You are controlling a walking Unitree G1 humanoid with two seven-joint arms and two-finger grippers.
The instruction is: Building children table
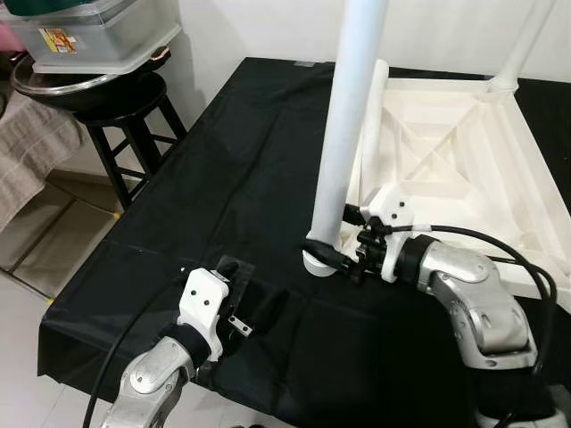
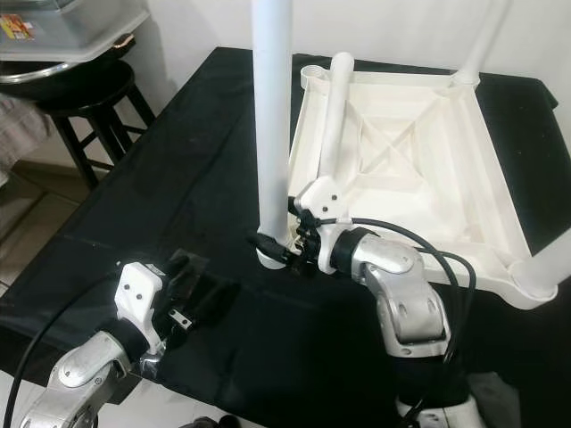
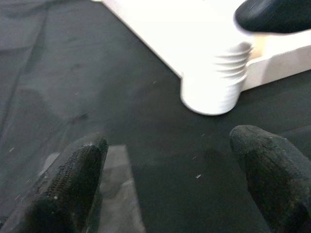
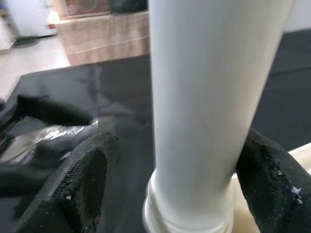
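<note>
White table leg (image 1: 346, 134) is held upright at frame centre, its base clamped by the right gripper (image 1: 337, 256) at the near corner of the upturned white tabletop (image 1: 464, 169). Left gripper (image 1: 234, 299) hovers lower left above the black cloth (image 1: 223, 178), fingers spread wide, nothing held.

A black stool (image 1: 125, 125) stands by the white wall (image 1: 259, 27).

No legible text anywhere. Clear plastic storage box (image 1: 94, 36) on the black stool (image 1: 125, 111) carries a yellow-and-red sticker label (image 1: 56, 40); print too small to read. White table parts: no markings seen.
</note>
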